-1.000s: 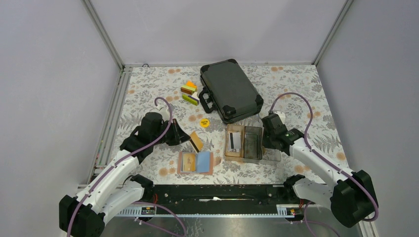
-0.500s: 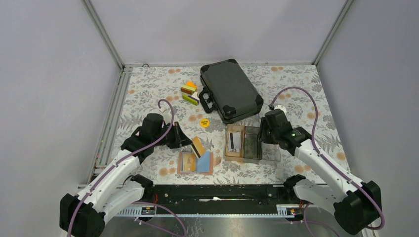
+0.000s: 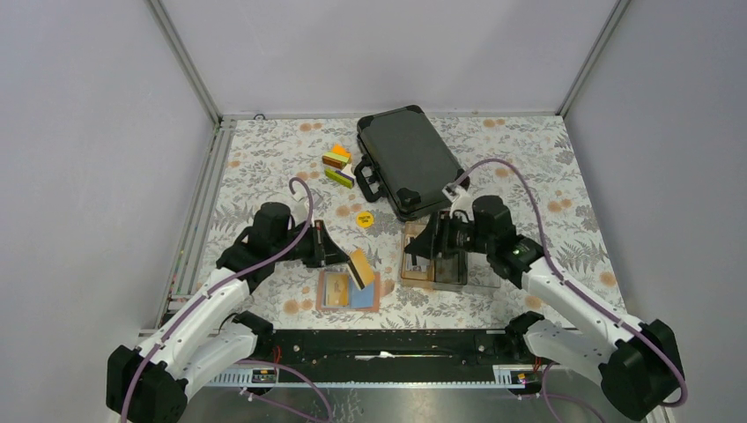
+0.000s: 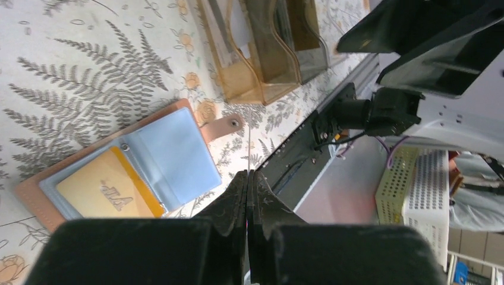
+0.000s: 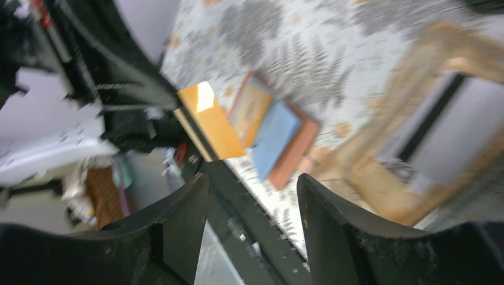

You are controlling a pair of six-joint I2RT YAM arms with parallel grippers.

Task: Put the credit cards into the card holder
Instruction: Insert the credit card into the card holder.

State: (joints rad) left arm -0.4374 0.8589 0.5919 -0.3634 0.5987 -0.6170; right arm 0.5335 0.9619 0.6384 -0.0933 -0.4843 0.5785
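Card [image 3: 359, 267] in left gripper [image 3: 346, 261], above card holder [image 3: 336, 292]

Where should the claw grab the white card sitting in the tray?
Pinch the white card by its upper edge, coming down from above. It sits inside the tray's narrow end slot, so the walls block its sides and only the top looks reachable.

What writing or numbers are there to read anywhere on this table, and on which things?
Nothing reads with confidence.
Pocketed orange card in the card holder: a few raised characters, not legible.
Held orange card in the left gripper: blurred, nothing legible.
Yellow disc: dark print, too small.
White card in the tray: marks too small.
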